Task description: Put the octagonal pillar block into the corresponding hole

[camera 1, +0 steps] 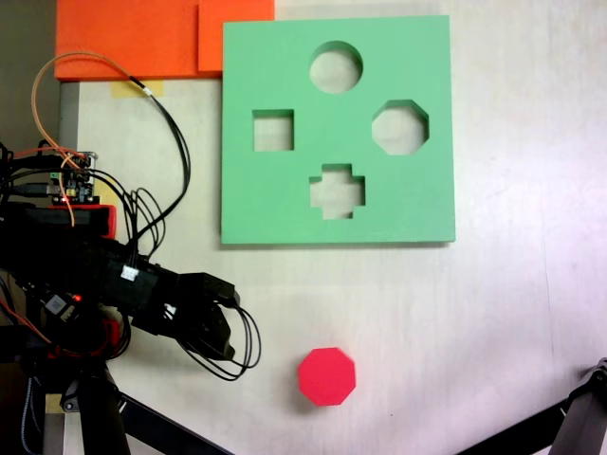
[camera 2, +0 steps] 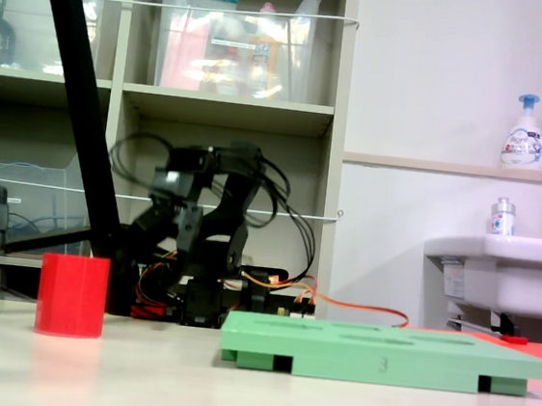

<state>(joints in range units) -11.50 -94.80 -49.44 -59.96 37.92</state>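
Observation:
The octagonal pillar block is a bright red prism standing upright on the pale table, near the front edge in a fixed view and left of the board in the other. The green foam board lies flat further back. Its eight-sided hole sits at the right, with a round, a square and a cross-shaped cutout beside it. My gripper is at the end of the folded black arm, to the left of the block and apart from it. Its dark jaws overlap, so their state is unclear.
Orange foam sheets lie at the top left beside the board. Cables and a circuit board crowd the arm's base. Black stand legs cross the bottom corners. A shelf and a sink stand behind the table.

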